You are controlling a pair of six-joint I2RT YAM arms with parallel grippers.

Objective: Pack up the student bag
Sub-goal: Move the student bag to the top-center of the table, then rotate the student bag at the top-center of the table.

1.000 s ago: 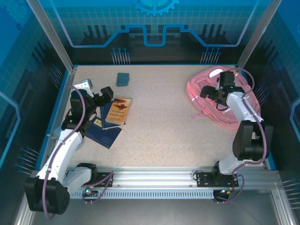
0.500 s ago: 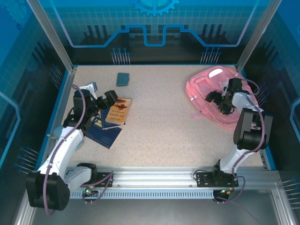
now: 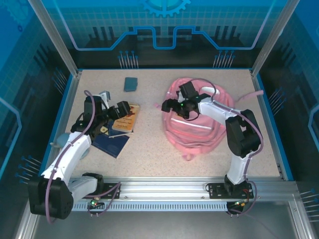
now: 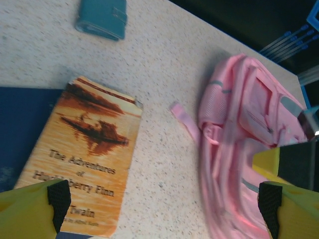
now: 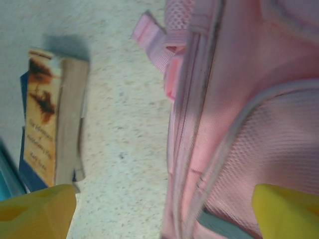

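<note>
Bag: the student bag (image 3: 197, 127) lies slumped on the table (image 3: 164, 164), at mid-depth and a little right of centre. It is pink with pale strips, and one strap (image 3: 251, 94) trails off toward the far right.
Right arm: it reaches leftward across the far part of the bag, and the right gripper (image 3: 175, 105) sits at the bag's far left edge.
Right pincer: the fingers are spread wide. In the wrist view one yellow finger (image 5: 40, 211) is over bare table and the other over pink fabric. Whether either touches the cloth cannot be told.
Left arm: the left gripper (image 3: 119, 110) hovers at the left side of the table, over the far end of the paperback.
Left pincer: it is spread to its full width, with nothing between the yellow, black-tipped fingers (image 4: 59, 198).
Paperback: a Huckleberry Finn book (image 3: 125, 118) lies flat and cover up, well left of the bag, with bare table between them.
Under it: a dark blue book (image 3: 109, 142) shows beyond the paperback's left and near edges.
Far left: a small teal case (image 3: 131, 83) lies alone, apart from the books.
</note>
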